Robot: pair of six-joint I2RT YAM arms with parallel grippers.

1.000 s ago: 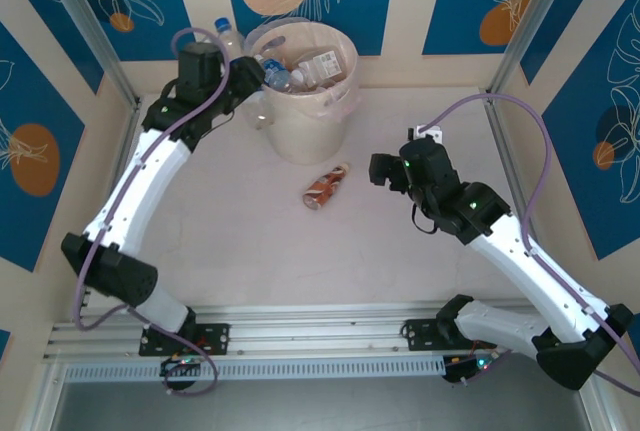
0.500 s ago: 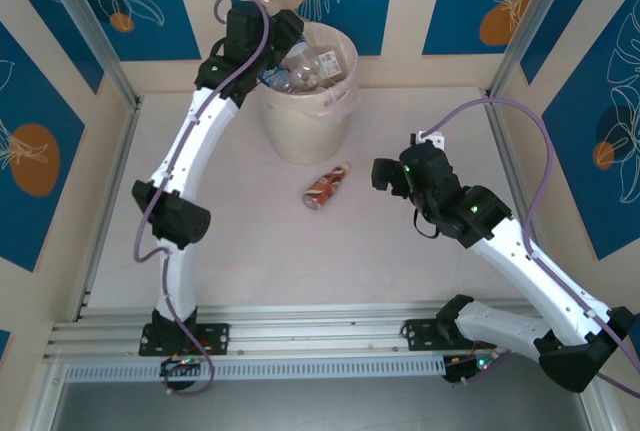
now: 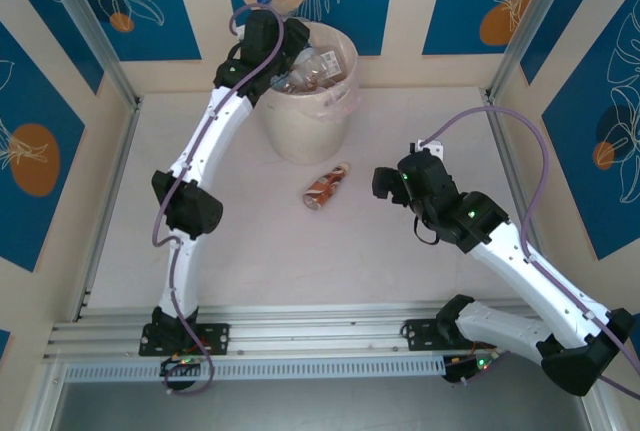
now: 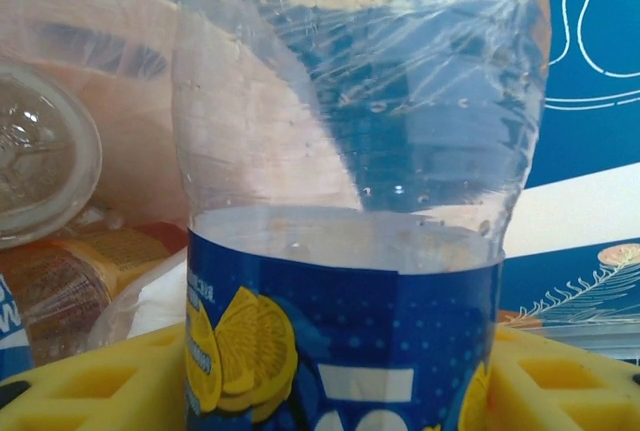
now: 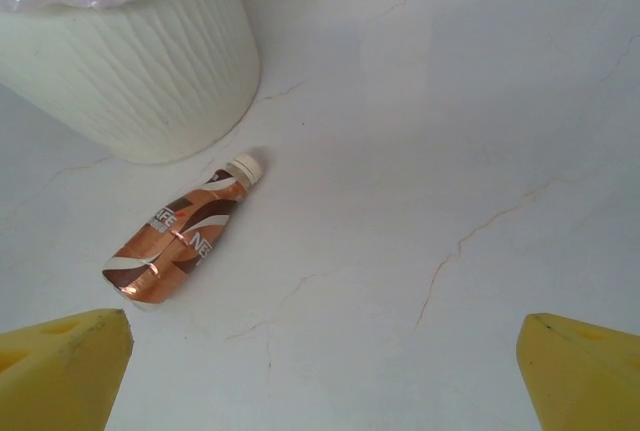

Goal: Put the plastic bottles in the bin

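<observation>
Top external view showed us the bin (image 3: 300, 136) already holding several plastic bottles (image 3: 318, 63), with the left claw (image 3: 270, 36) at its rim. We saw that claw clamped on a clear bottle with a blue lemon label (image 4: 345, 201), not yet dropped. One copper-brown bottle (image 5: 185, 241) lay on the surface (image 5: 450, 151) just beside the bin. The right claw (image 3: 388, 177) hung near it, jaws wide apart and empty. We judged the task nearly done, with two bottles left that we could see.
</observation>
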